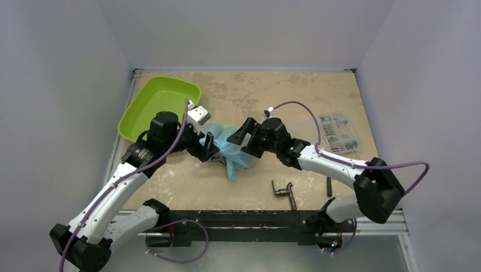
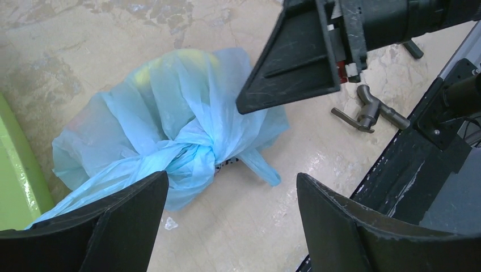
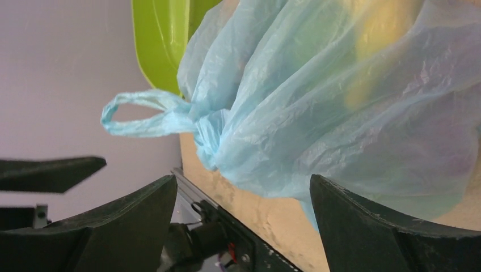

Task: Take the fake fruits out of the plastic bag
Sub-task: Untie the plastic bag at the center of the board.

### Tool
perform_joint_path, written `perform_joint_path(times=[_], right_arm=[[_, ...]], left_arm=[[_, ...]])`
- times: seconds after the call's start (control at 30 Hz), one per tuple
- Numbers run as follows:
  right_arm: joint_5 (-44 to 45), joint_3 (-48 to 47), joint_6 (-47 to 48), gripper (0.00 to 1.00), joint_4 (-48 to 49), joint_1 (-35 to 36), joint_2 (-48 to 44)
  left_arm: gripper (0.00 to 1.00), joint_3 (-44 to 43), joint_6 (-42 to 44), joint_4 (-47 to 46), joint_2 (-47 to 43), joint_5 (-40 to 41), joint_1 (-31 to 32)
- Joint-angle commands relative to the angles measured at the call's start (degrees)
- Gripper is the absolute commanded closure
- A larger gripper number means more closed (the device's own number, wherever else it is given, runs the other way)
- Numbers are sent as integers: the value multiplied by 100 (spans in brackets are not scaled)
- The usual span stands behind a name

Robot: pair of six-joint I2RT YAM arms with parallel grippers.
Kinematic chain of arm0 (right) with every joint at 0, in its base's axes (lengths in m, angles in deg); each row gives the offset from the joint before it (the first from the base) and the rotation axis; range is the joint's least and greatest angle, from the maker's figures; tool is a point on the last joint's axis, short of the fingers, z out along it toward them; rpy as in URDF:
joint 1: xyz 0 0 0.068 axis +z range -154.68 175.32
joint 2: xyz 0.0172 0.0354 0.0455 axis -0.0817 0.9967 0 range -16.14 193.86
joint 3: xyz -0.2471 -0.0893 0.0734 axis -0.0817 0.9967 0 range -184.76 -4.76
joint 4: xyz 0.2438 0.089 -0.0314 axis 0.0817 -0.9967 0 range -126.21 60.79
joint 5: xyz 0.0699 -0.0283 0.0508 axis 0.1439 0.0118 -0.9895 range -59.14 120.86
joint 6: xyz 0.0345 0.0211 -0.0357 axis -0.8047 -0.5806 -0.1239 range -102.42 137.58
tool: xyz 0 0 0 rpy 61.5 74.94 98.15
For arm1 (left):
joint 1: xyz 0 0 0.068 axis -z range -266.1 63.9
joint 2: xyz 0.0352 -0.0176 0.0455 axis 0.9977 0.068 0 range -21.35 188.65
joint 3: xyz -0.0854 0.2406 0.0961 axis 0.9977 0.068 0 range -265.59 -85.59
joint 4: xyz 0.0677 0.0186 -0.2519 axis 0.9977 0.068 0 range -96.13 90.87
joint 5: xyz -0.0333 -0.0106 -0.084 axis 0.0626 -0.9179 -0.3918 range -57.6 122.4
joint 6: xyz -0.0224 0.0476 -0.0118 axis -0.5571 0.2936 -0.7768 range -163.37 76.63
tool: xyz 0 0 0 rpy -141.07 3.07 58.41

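Observation:
The light-blue plastic bag (image 1: 230, 148) lies knotted shut at the middle of the table. The left wrist view shows its knot (image 2: 195, 156) and a loose handle end. The fake fruits are inside it and show only as yellow and green blurs through the plastic (image 3: 380, 34). My left gripper (image 1: 209, 148) is open and empty at the bag's left side; the bag (image 2: 170, 113) lies just beyond its fingertips (image 2: 142, 204). My right gripper (image 1: 244, 139) is open and empty at the bag's right side, close against the bag (image 3: 317, 102). A handle loop (image 3: 142, 113) sticks out.
A lime-green tray (image 1: 153, 105) stands at the back left, close behind the left gripper. A clear parts box (image 1: 338, 133) sits at the right. Metal tools (image 1: 283, 192) and a dark bit (image 1: 329, 186) lie near the front edge.

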Motion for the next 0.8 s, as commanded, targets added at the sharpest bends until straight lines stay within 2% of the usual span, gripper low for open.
perform_joint_path(times=[0.0,0.1,0.23,0.33,0.47,0.5,0.53,0.63,0.67,0.7,0.77], right_arm=[[173,-590,-1571,12,-559,67,462],[242,-736,-2051,14,-738,237,675],[937,-861,-2351,15,-1083,623,702],[840,-739,-2671,19,-740,660,838],[1085,-954,-2582,28,-803,667,1092],[1125,-935,-2574,36,-763,666,1109],[1109,-879,-2576,51,-714,666,1113],[1003,-669,-2635,75,-277,653,1104],[943,-602,-2653,91,-153,642,1112],[877,-534,-2666,99,19,640,1102],[844,-395,-2652,100,415,640,1054]], left_arm=[[17,-62,206,-127,-62,182,118],[17,-82,205,-100,-50,186,154],[17,-59,210,-66,-126,280,211],[17,-63,205,-36,-132,296,254],[17,-92,328,46,-22,364,321],[17,-105,377,106,15,428,355],[18,-109,404,132,51,512,385],[18,-118,485,205,160,634,497],[19,-145,507,251,236,645,531],[20,-161,519,303,322,680,561],[24,-227,516,378,508,877,612]])
